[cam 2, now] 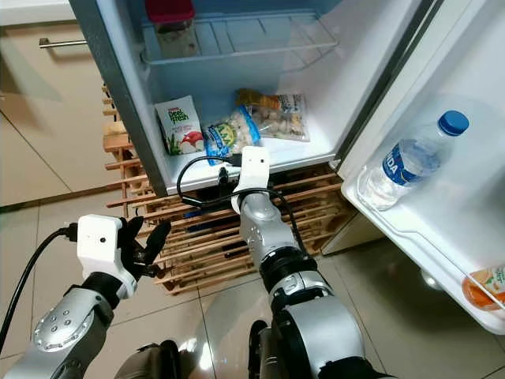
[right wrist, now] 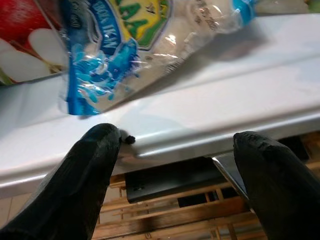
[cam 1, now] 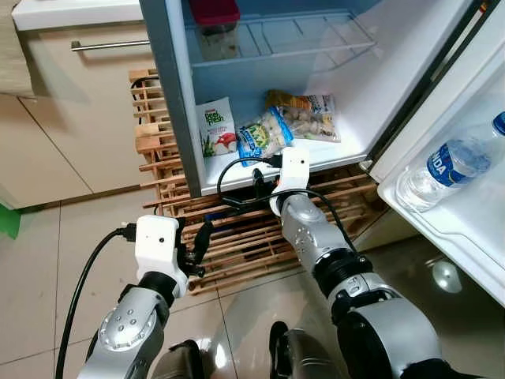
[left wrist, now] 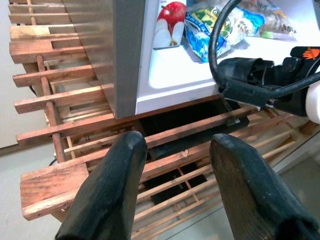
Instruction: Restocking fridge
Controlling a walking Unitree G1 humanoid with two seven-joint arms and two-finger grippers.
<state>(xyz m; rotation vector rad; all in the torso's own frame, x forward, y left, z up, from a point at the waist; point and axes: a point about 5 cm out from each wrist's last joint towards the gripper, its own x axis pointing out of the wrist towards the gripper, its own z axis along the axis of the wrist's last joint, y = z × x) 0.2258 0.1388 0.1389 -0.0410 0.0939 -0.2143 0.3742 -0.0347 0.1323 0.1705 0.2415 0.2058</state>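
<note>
The right gripper (right wrist: 170, 165) has its two black fingers (right wrist: 82, 180) spread wide and holding nothing, poised at the front lip of the fridge floor (right wrist: 210, 105). Just beyond the fingers, a little toward one of them, lies a clear bag with blue print (right wrist: 125, 55), resting on the white floor of the fridge (cam 1: 347, 103) and not touching either finger. Farther in past that bag sits a second clear packet of pale pieces (cam 1: 309, 115), and beside the blue-printed bag, leaning at the fridge wall, a white and green pouch with a red fruit picture (cam 1: 217, 126). Above them a wire shelf (cam 1: 292, 35) carries a jar with a dark red lid (cam 1: 215, 25).

The left gripper (left wrist: 175, 185) hangs lower and nearer the robot, its fingers (left wrist: 107, 190) likewise parted and bare, pointing at the wooden slatted rack (left wrist: 55, 95) under the fridge. From these fingers the bags lie well ahead and higher, up past the fridge's front edge, with the right gripper's black cable (left wrist: 235, 80) between.

Out to the right side the open fridge door (cam 2: 442, 237) holds a water bottle with a blue cap (cam 2: 414, 158) standing upright in its shelf. The tiled floor (cam 1: 47, 260) spreads below both arms.
</note>
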